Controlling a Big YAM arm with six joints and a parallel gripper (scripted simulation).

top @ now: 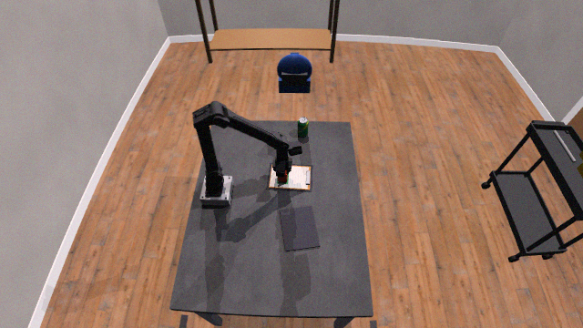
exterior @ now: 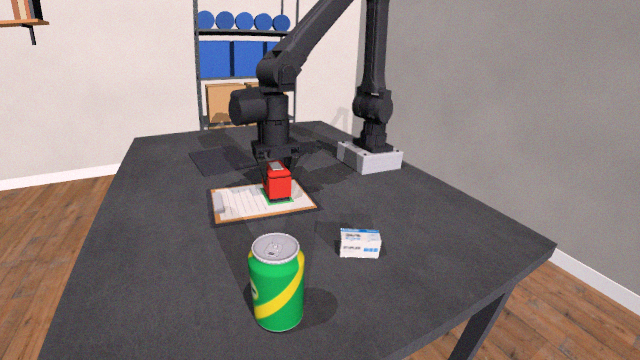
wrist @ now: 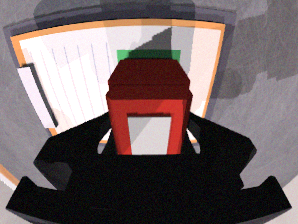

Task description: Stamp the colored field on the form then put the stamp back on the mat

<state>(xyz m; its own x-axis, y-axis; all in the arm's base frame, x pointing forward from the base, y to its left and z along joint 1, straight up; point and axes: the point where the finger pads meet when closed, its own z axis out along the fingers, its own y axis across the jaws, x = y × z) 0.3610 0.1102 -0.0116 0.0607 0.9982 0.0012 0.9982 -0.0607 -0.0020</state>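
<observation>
The red stamp (exterior: 277, 181) stands upright and flat on the green field (exterior: 276, 199) of the form on the clipboard (exterior: 261, 201). My gripper (exterior: 274, 156) reaches down from above and is open around the stamp. In the wrist view the stamp (wrist: 149, 106) fills the middle between my fingers, and a strip of the green field (wrist: 149, 54) shows beyond it. From above, the stamp (top: 284, 178) sits at the left end of the clipboard (top: 291, 177). The dark mat (top: 299, 227) lies nearer the table's front, with nothing on it.
A green soda can (exterior: 276, 282) stands near the table edge in the exterior view. A small white and blue box (exterior: 360, 243) lies right of the clipboard. The arm's base (exterior: 369, 156) sits behind. A black cart (top: 542, 187) stands on the floor at right.
</observation>
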